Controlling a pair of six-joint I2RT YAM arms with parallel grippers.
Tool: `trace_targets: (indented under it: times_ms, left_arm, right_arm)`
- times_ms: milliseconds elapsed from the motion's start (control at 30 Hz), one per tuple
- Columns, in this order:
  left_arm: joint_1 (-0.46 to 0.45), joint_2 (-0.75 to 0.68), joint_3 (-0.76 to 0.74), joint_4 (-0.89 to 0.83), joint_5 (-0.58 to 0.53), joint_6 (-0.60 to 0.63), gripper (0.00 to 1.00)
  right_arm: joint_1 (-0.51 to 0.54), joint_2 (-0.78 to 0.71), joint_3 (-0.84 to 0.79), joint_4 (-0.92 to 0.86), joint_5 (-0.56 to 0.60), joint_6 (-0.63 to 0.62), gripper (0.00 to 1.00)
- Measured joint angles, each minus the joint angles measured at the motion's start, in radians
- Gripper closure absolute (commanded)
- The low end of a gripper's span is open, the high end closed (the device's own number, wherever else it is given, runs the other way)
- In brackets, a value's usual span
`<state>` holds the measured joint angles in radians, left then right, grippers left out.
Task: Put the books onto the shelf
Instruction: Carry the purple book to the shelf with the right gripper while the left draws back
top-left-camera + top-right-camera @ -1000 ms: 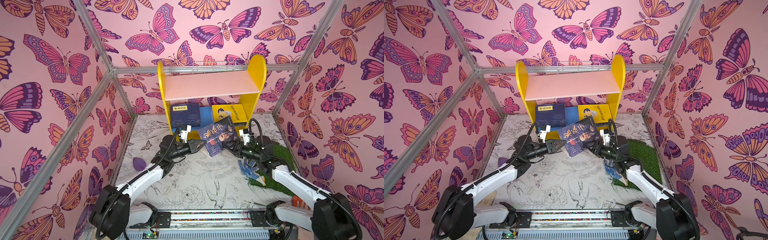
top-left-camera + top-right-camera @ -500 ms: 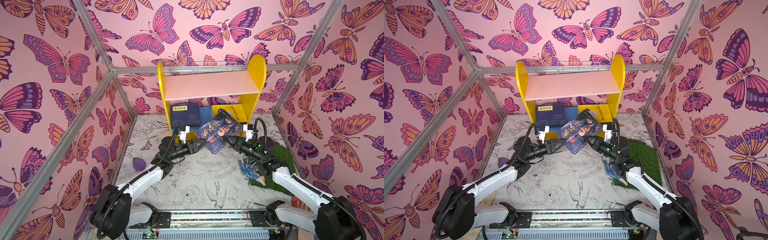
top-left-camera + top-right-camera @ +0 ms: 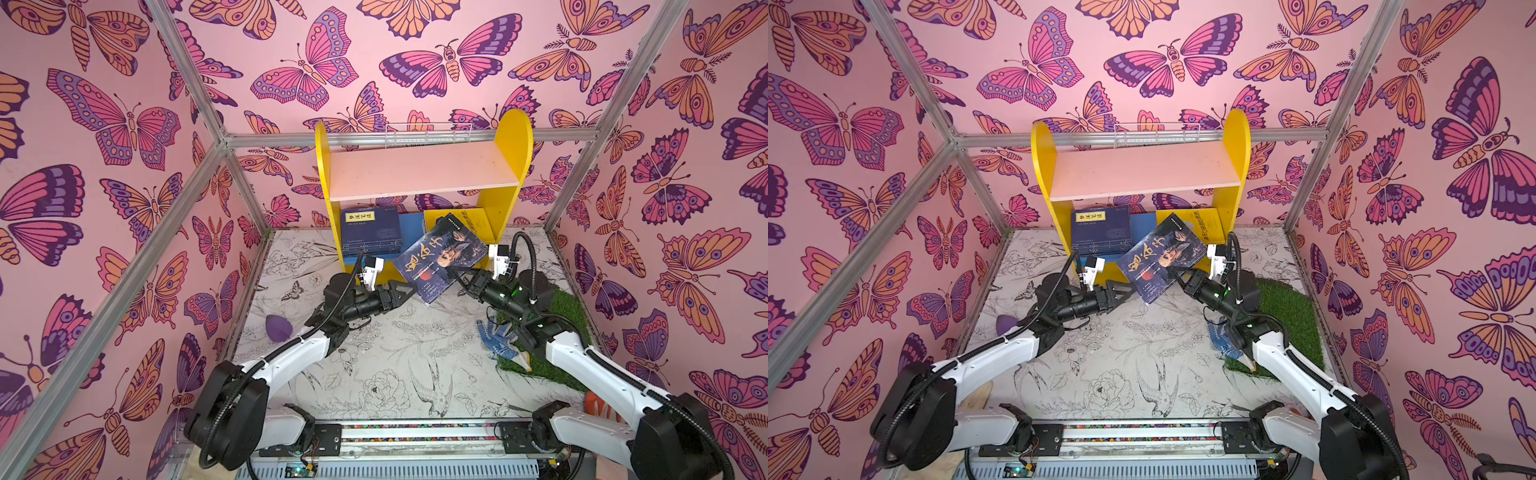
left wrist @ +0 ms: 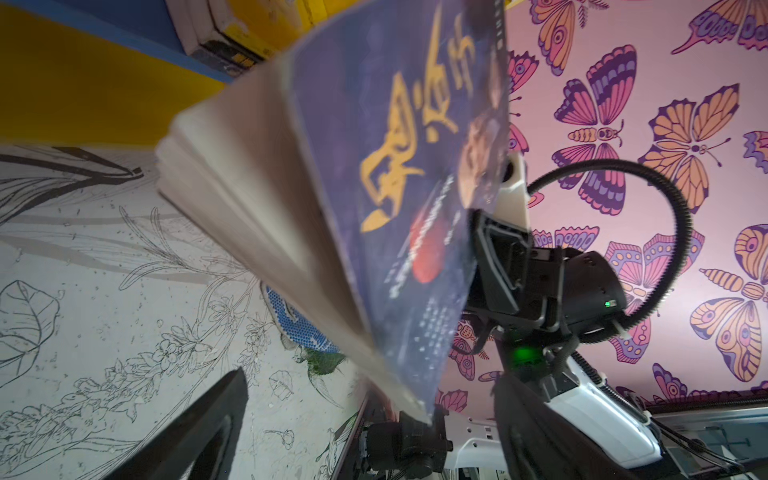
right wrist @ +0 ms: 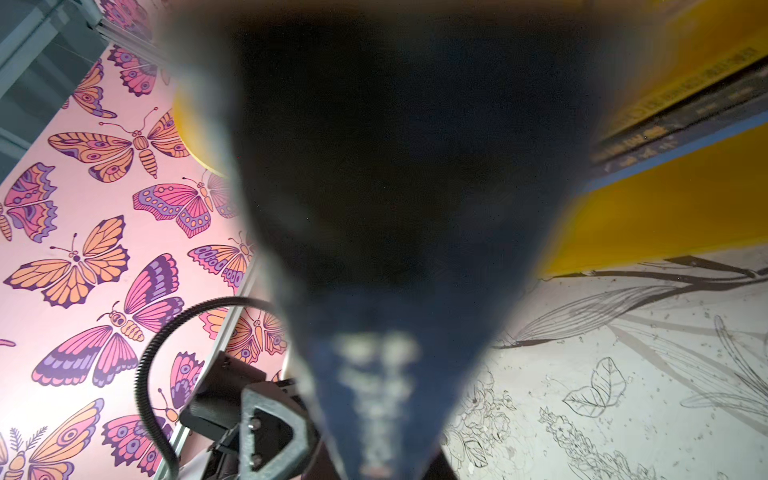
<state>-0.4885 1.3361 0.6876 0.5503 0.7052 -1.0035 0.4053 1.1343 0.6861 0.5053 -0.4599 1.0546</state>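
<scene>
- The portrait book (image 3: pixel 440 257) hung tilted, clear of the bench (image 3: pixel 374 374). It sat just in front of the shelf (image 3: pixel 424 172) at the bench's back edge, on neither board.
- The right hand (image 3: pixel 459 276) was clamped on the book's right edge alone. In the left wrist view the pages fanned loose at the free edge. Judged risk: the book pivots or slips in so narrow a hold.
- The left hand (image 3: pixel 400 292) stood wide open just beside the book's lower corner, gripping nothing. Risk: a stray nudge there would twist the book.
- On the lower board (image 3: pixel 411 226), a navy stack (image 3: pixel 370 228) lay left and a yellow book (image 3: pixel 473 218) right. Risk: the tilted book catches the shelf's front lip or the yellow book and jams short.
</scene>
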Motion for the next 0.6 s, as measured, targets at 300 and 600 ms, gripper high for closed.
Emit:
trace_targets:
  times_ms: [300,600]
  left_arm:
    - [-0.031,0.086,0.036,0.107,0.018,-0.035,0.25]
    - [-0.027,0.079,0.034,0.247,0.013,-0.092,1.0]
  right_arm:
    - [0.051,0.061,0.031,0.05,0.003,-0.003,0.98]
    - [0.055,0.063,0.026,0.064,0.056,0.013,0.88]
